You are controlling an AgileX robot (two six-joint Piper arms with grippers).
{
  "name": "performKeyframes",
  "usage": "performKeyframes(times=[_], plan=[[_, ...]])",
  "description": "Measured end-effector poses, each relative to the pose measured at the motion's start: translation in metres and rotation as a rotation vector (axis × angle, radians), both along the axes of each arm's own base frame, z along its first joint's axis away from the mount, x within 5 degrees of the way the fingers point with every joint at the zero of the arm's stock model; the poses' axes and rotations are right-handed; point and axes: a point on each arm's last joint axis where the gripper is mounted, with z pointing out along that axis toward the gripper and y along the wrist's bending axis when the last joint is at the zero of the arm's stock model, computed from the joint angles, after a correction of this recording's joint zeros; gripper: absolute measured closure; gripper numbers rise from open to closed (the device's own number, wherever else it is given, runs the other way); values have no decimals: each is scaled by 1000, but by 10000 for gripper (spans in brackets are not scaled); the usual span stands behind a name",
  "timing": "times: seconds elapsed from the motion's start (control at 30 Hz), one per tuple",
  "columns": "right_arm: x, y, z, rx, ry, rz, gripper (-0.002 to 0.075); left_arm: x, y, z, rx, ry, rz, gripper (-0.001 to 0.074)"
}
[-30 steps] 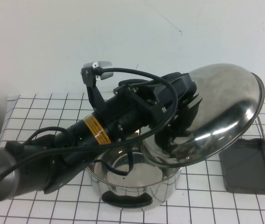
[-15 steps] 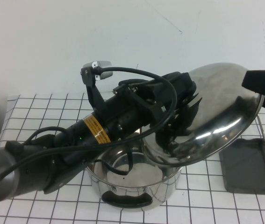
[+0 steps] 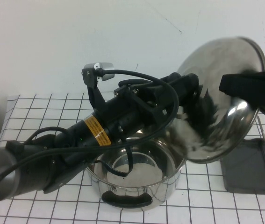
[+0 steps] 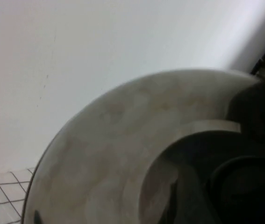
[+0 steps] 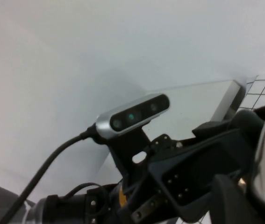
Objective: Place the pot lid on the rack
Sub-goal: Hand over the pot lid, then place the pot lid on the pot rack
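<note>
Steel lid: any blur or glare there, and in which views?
High view: round domed shiny steel pot lid smeared by motion, bright glare near its lower rim, held aloft by left gripper; right gripper beside its rim. Left wrist view: lid fills about half the frame, soft, out of focus.

Shiny silver pot lid (image 3: 225, 93), dark grey rack (image 3: 249, 165), white black-gridded table (image 3: 39, 112), seemingly black grippers

Pot lid (image 3: 216, 93) above pot (image 3: 137, 184) (rack (image 3: 249, 165) right)

Yellow label (image 3: 96, 130) on left arm: print too small; nothing else readable.
</note>
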Motion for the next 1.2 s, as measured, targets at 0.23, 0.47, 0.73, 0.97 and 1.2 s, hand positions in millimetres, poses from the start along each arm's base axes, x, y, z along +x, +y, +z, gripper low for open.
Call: performKeyframes(times=[0.23, 0.47, 0.73, 0.97, 1.2], plan=[[-2, 2, 0, -36, -60, 25, 651, -1, -1, -1, 11, -2, -9, 215], [-6, -1, 7, -102, -161, -10, 651, -2, -1, 1, 8, -35, -11, 177], [-31, -13, 27, -307, -308, -129, 651, -3, -1, 1, 30, -81, -19, 204], [-52, -27, 30, -571, -361, -213, 651, 10, 18, -5, 126, -161, -27, 649], [-32, -35, 10, -702, -286, -240, 651, 19, 39, -13, 214, -133, -88, 730]])
